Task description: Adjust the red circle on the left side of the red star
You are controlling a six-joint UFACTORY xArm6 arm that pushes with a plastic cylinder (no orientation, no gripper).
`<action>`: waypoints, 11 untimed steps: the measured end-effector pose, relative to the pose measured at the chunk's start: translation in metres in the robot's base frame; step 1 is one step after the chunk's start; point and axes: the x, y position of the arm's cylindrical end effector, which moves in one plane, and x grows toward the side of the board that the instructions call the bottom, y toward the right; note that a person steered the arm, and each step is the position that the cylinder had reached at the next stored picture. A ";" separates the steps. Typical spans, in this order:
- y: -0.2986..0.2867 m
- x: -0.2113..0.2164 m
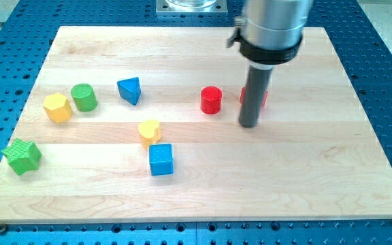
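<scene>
The red circle (211, 100), a short cylinder, stands on the wooden board (305, 177) a little right of the middle. The red star (264, 99) lies just to its right and is mostly hidden behind my rod; only slivers of red show on both sides of it. My tip (249, 125) rests on the board directly in front of the red star, to the right of and slightly below the red circle, about a block's width from it.
A blue triangle (129, 90), green cylinder (84, 97) and yellow hexagon (57, 107) sit at the left. A green star (22, 156) is at the lower left. A yellow heart (149, 131) and blue cube (160, 159) lie in the middle.
</scene>
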 end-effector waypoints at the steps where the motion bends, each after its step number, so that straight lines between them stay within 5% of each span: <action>1: 0.000 -0.024; 2: 0.064 -0.032; 4: -0.019 0.027; 7: -0.044 -0.025; 11: -0.085 -0.022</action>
